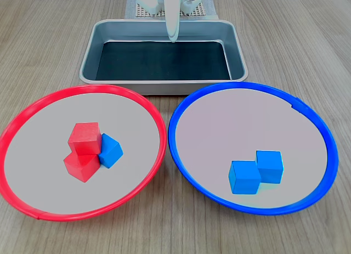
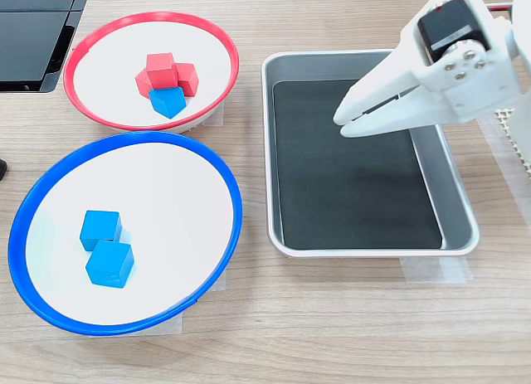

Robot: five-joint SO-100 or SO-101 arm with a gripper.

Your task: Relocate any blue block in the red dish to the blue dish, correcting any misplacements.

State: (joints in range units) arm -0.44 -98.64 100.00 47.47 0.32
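A small bright blue cube, the blue block [image 1: 111,151] [image 2: 168,101], lies inside the large round shallow red dish [image 1: 33,107] [image 2: 220,46] with its bright red rim and pale grey inside. It touches two red cubes [image 1: 83,150] [image 2: 168,74]; in the first exterior view it sits just to their right, and one red cube rests partly on the other.

The large round blue dish [image 1: 321,128] [image 2: 224,181], blue-rimmed and pale grey inside, stands just beside the red dish on the wood-grain desk [image 1: 44,40] [image 2: 332,318]. Two more blue cubes [image 1: 256,171] [image 2: 105,247] lie in it, touching each other.

The white plastic gripper [image 1: 173,39] [image 2: 340,123] hangs over the rectangular metal tray [image 1: 90,51] [image 2: 460,201] with its dark floor, well apart from the blue block. In the second exterior view its jaws stand nearly together, with only a thin slit between them, and they hold nothing. The tips point toward the second exterior view's left, at the side where the dishes stand. In the first exterior view only a slim white finger shows, pointing down at the tray's far edge.
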